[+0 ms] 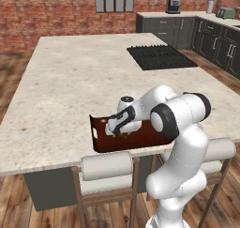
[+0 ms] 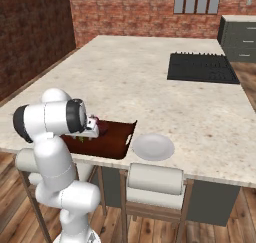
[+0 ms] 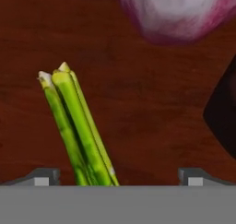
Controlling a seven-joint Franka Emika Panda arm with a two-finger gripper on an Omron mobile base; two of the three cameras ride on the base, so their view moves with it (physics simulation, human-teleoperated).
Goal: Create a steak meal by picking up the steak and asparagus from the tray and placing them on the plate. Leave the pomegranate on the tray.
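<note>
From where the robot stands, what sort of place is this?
A kitchen, it seems: a large stone-topped island with a black cooktop set in it, dark cabinets along a brick wall, and stools at the near edge.

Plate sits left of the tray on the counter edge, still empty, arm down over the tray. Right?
Not quite. In the right base view the plate sits right of the tray, not left. It is empty, and the arm is down over the tray.
</note>
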